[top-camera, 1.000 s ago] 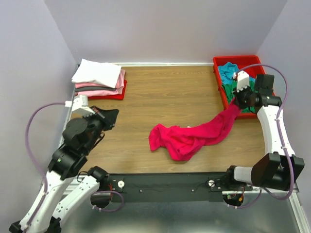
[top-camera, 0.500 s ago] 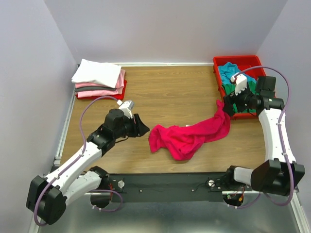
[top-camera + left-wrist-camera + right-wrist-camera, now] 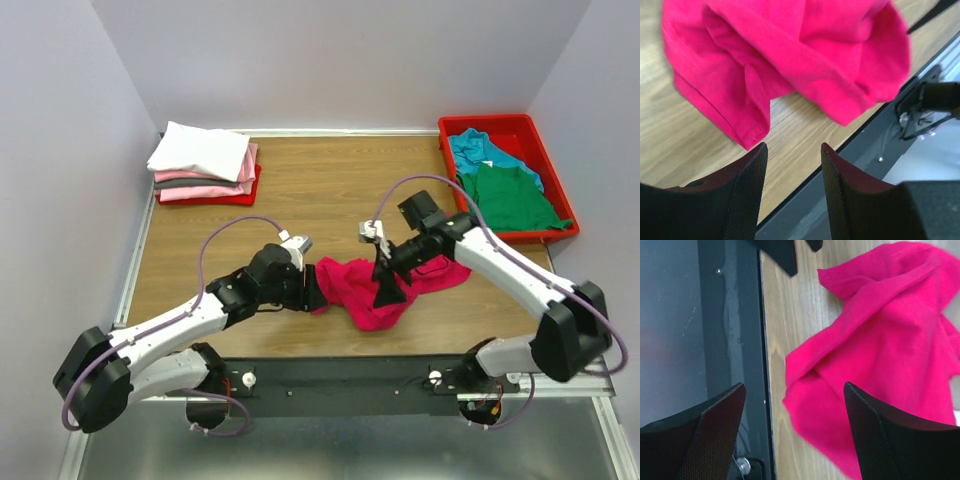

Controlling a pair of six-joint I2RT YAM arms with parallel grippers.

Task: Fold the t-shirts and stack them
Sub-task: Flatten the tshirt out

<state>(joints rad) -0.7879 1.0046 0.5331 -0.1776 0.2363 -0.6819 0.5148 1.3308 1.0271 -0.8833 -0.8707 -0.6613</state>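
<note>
pink shirt (image 3: pixel 362 290) lies crumpled on the table (image 3: pixel 330 190), near the front edge, centre. left gripper (image 3: pixel 314 291) sits at its left edge, jaws spread, nothing between them; hem lies just ahead of the fingertips. right gripper (image 3: pixel 388 288) is over the shirt's middle, jaws spread wide, nothing pinched. folded stack (image 3: pixel 205 160) in far left corner.

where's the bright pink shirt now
In the top view the bright pink shirt lies on the table near its front edge, centre, with the jaws of the left arm at its left edge and those of the right arm over its middle.
</note>
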